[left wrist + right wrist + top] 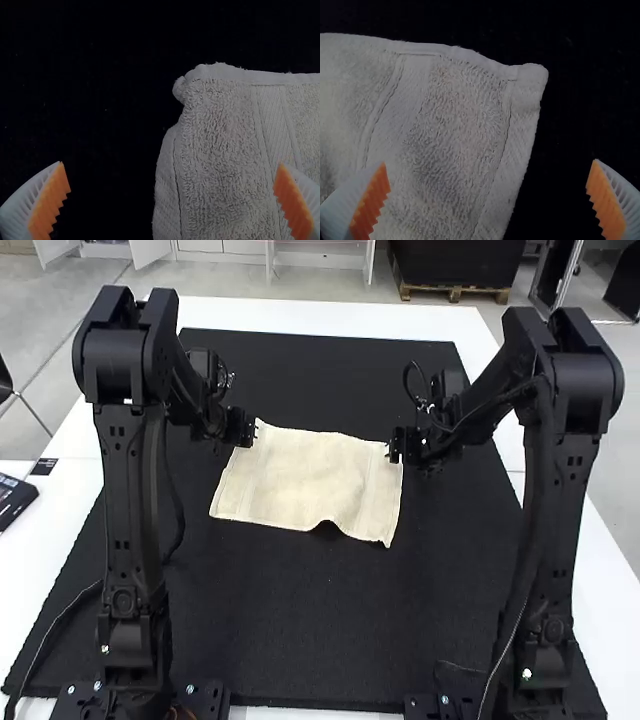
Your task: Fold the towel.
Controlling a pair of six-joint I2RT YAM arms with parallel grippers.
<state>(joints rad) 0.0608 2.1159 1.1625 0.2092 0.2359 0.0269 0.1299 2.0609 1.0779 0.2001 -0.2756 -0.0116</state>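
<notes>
Lying toward the far edge of the black mat (pixel 300 640), the terry towel (pixel 312 478) runs longways left-to-right, right end slightly nearer, left gripper (pixel 248 428) and right gripper (pixel 396 446) gaping wide, empty, by its far corners.

In the high view, a mat (pixel 300 640) lies on the worktop (pixel 40 555), and the towel (pixel 315 478) lies on the mat, just above the middle of the frame. The left arm (pixel 130 510) stands at the left, its tool (pixel 246 430) at the towel's upper left corner; the right arm (pixel 550 510) stands at the right, its tool (pixel 394 446) at the upper right corner. At the frame's left edge, a device (pixel 14 502) lies on the worktop beside the mat.
</notes>
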